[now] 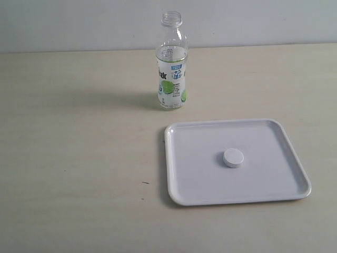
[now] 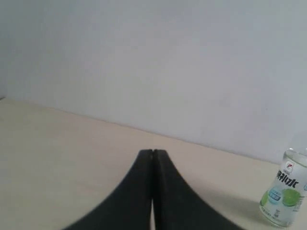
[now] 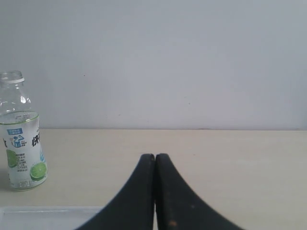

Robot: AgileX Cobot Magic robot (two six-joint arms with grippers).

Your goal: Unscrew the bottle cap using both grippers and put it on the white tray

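The clear bottle (image 1: 171, 66) with a lime label stands upright and uncapped near the back of the table. It also shows in the left wrist view as the bottle (image 2: 286, 195) and in the right wrist view as the bottle (image 3: 20, 139). The small white bottle cap (image 1: 233, 158) lies flat near the middle of the white tray (image 1: 184, 179). A strip of the tray's rim (image 3: 48, 211) shows in the right wrist view. My left gripper (image 2: 152, 152) is shut with nothing in it, well away from the bottle. My right gripper (image 3: 155, 156) is also shut and empty. Neither arm appears in the exterior view.
The pale wooden table (image 1: 73, 158) runs back to a plain light wall (image 1: 79, 21). A tiny dark speck (image 1: 145, 183) lies left of the tray.
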